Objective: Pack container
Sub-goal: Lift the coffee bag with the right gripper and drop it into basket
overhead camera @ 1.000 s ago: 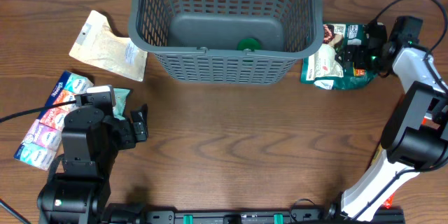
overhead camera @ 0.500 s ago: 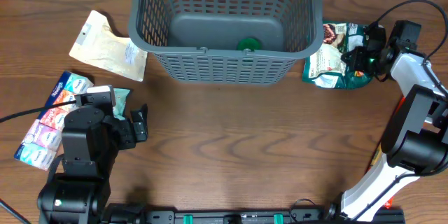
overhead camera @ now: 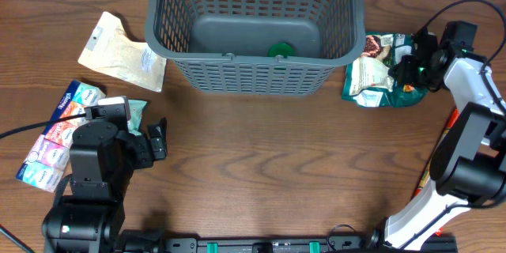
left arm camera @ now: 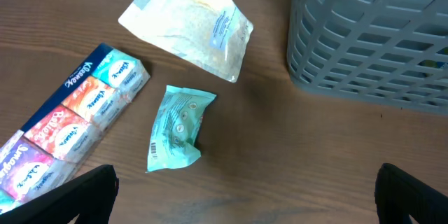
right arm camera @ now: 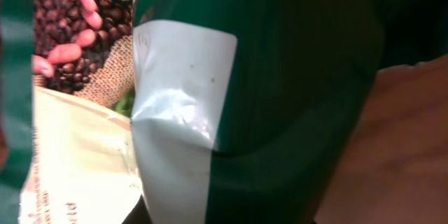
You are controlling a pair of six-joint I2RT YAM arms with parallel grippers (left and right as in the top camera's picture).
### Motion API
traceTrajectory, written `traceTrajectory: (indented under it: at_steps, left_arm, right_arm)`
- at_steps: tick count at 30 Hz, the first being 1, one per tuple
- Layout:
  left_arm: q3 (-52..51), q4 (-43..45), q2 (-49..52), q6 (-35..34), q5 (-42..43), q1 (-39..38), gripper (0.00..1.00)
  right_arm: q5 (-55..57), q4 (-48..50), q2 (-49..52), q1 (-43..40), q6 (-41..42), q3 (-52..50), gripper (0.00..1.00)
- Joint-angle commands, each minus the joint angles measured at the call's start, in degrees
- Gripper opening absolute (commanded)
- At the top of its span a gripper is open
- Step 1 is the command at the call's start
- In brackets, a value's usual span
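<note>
Right gripper (overhead camera: 411,69) is clamped shut on the right edge of a green coffee bag (overhead camera: 373,73), which sits on the table (overhead camera: 277,166) just beside the container's right wall, and the right wrist view is basically nothing but that bag (right arm camera: 280,77) up close, coffee beans printed on it and a pale label patch. Left gripper (overhead camera: 158,141) is hanging wide open over the left side of the table, holding nothing, with both its fingers (left arm camera: 91,189) poking in at the bottom corners of its own camera. The container (overhead camera: 253,75), a big dark grey lattice basket, is at the far middle of the table, upright, with a small green round thing (overhead camera: 280,50) on its floor near the front wall. Off to the left there's a beige pouch (overhead camera: 122,51) lying flat close to the basket's left corner, a strip of colourful tissue packs (overhead camera: 55,138) nearer the left edge, and a teal packet (left arm camera: 178,127) between those two, just ahead of the open fingers, touching neither
</note>
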Motion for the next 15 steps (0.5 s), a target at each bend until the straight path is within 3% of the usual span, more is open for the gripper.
traceTrajectory:
  at_steps: [1,9,15]
  left_arm:
    - [1.07,0.04,0.0,-0.52,-0.44,0.31,0.99]
    - [1.07,0.04,0.02,-0.52,-0.44,0.31,0.99]
    - [1.07,0.02,0.02,-0.52,-0.42,0.31,0.98]
  right_arm:
    - [5.49,-0.13,-8.15,0.31,2.78,3.48,0.01]
    - [15.1,0.79,-21.2,3.28,7.87,10.6,0.01]
    - [17.18,7.74,-26.99,10.8,7.37,16.09,0.01]
